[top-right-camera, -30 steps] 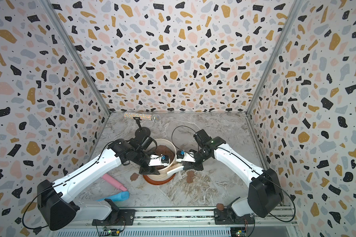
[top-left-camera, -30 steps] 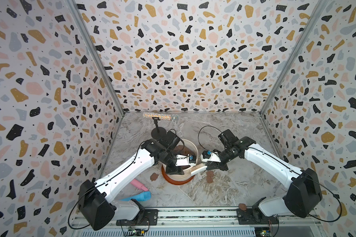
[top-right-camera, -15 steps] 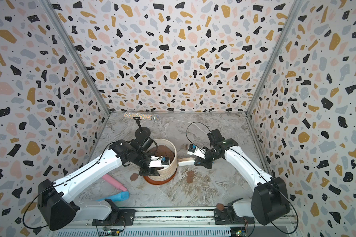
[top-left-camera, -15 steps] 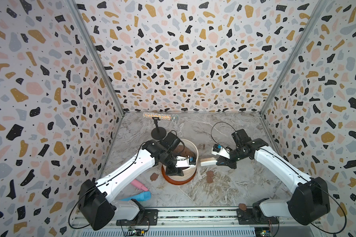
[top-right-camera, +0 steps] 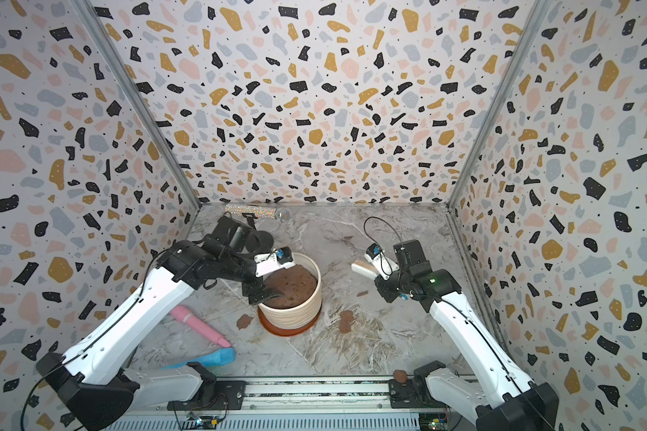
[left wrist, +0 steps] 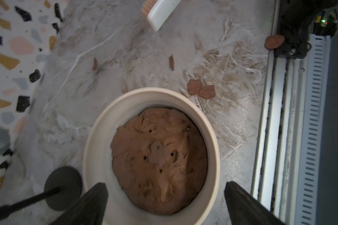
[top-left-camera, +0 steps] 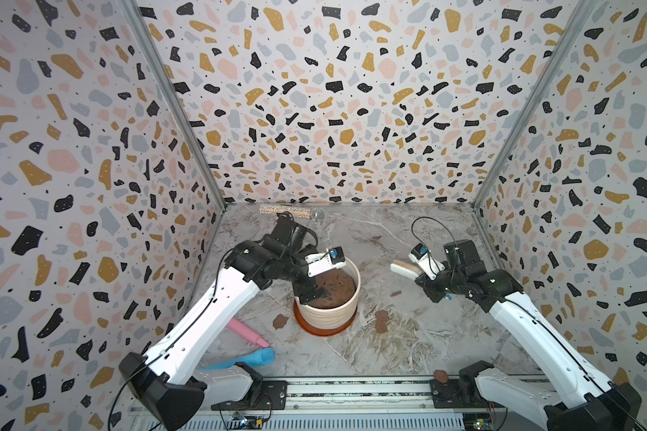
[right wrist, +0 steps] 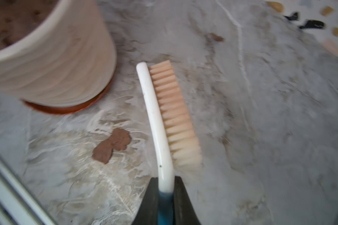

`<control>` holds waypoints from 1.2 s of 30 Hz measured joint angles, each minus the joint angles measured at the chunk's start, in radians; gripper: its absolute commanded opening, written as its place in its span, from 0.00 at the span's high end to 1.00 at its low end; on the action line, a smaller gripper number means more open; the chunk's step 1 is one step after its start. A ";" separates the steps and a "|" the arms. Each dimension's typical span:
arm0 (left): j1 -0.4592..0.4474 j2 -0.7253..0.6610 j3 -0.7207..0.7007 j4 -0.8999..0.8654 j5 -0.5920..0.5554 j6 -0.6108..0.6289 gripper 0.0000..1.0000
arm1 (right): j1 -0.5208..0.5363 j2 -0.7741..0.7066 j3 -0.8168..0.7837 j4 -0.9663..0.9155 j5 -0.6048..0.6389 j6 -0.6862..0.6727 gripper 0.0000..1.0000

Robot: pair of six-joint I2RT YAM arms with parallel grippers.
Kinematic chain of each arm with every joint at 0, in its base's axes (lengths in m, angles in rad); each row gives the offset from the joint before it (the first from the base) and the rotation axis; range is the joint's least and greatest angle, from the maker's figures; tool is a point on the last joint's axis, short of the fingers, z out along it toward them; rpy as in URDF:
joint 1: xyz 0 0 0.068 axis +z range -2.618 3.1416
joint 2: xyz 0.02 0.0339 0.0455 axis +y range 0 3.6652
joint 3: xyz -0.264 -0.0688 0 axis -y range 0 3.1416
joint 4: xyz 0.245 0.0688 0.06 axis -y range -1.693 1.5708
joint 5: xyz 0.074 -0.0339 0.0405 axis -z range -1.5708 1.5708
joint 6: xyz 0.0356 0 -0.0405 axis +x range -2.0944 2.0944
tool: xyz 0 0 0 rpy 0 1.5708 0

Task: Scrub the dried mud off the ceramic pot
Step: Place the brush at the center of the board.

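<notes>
The pot stands upright on its brown saucer on the table, near the middle and closer to the left arm. It is filled with brown soil. The left end effector hangs over the pot, at the part of the rim that faces the left arm. In the left wrist view its two fingers are spread wide with the pot between them, and they hold nothing. The right end effector is closed tightly on the handle of a white brush. The brush is above the table and well apart from the pot. Flat pieces of dried mud lie on the table on both sides of the saucer, and one more piece lies at the front rail.
</notes>
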State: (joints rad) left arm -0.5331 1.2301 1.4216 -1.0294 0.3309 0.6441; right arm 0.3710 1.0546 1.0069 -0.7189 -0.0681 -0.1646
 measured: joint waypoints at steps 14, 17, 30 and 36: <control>0.452 -0.127 -0.183 0.164 -0.166 -0.348 0.00 | -0.227 0.153 0.011 0.031 0.358 0.544 1.00; 0.543 -0.132 -0.272 0.210 -0.158 -0.396 0.00 | -0.254 0.255 0.016 0.039 0.314 0.582 1.00; 0.673 -0.165 -0.463 0.402 -0.158 -0.529 0.00 | -0.260 0.657 0.126 0.179 0.211 0.563 1.00; 0.674 -0.165 -0.516 0.461 -0.156 -0.557 0.00 | -0.261 0.694 0.127 0.248 0.195 0.536 0.81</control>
State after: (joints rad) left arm 0.1406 1.0653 0.9058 -0.5682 0.1753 0.0872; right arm 0.1101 1.7489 1.1343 -0.4706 0.1272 0.3714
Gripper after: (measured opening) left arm 0.997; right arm 0.145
